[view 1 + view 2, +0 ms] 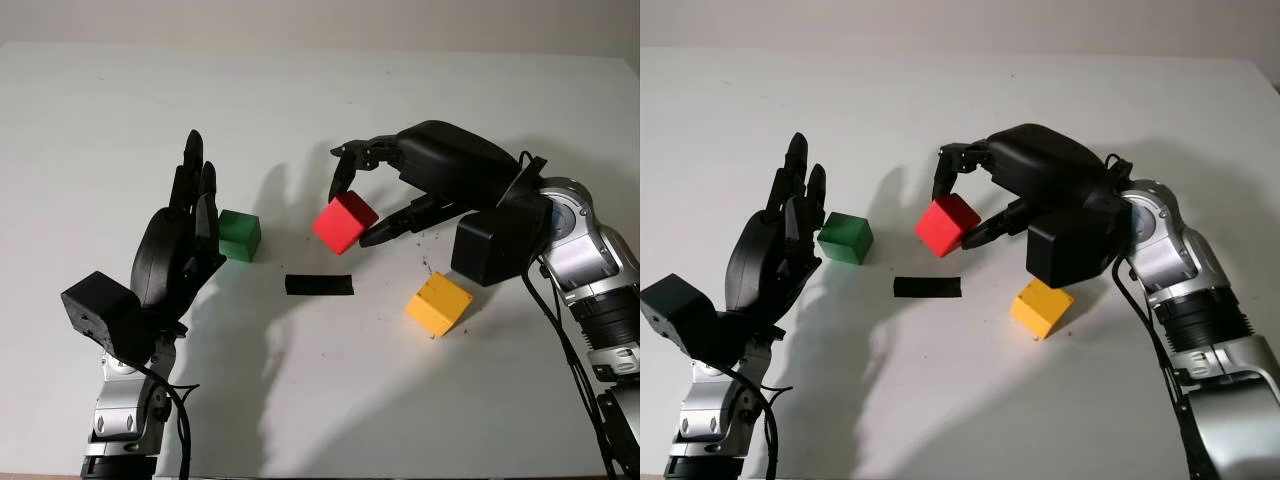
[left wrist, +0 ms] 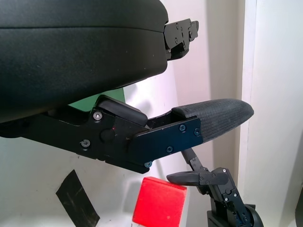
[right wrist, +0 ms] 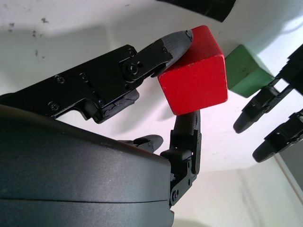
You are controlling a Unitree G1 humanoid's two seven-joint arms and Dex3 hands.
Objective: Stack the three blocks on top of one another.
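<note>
Left eye view: right hand (image 1: pixel 362 195) pinches the red block (image 1: pixel 344 222) above the tabletop (image 1: pixel 320 90), hiding its far side. Left hand (image 1: pixel 190 230) is open by the green block (image 1: pixel 240 236). Yellow block (image 1: pixel 439 304) sits apart. Right wrist view: fingers (image 3: pixel 174 41) grip red, no writing anywhere.

Green block (image 2: pixel 97 97) — just right of left hand (image 2: pixel 85 56)

You have three blocks: one red block (image 1: pixel 344 222), one green block (image 1: pixel 240 235), one yellow block (image 1: pixel 439 304); one black tape strip (image 1: pixel 319 285); two hands.
</note>
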